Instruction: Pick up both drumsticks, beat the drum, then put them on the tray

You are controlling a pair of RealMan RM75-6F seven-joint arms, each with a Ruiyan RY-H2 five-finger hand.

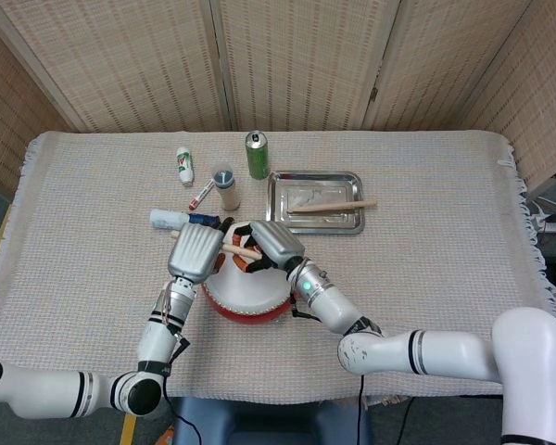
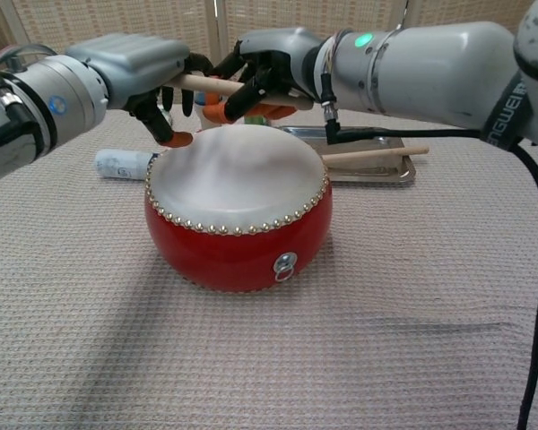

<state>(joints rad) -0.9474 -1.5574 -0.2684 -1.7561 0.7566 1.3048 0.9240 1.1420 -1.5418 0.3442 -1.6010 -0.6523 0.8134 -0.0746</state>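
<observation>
A red drum (image 2: 238, 235) with a white skin stands at the table's near middle, also seen from above as the drum (image 1: 248, 298). One wooden drumstick (image 2: 217, 86) lies level above the drum's far edge. My right hand (image 2: 271, 73) grips it near its right end. My left hand (image 2: 142, 73) is beside the stick's left end, its fingers spread and pointing down, one fingertip by the drum rim. From above, the left hand (image 1: 195, 252) and the right hand (image 1: 267, 243) sit side by side over the drum. A second drumstick (image 1: 332, 206) lies in the steel tray (image 1: 280, 197).
Behind the drum are a green can (image 1: 257, 154), a white bottle (image 1: 183, 165), a small capped jar (image 1: 225, 189), a red-and-white pen (image 1: 201, 194) and a blue-and-white tube (image 1: 178, 219). A woven cloth covers the table, with folding screens behind.
</observation>
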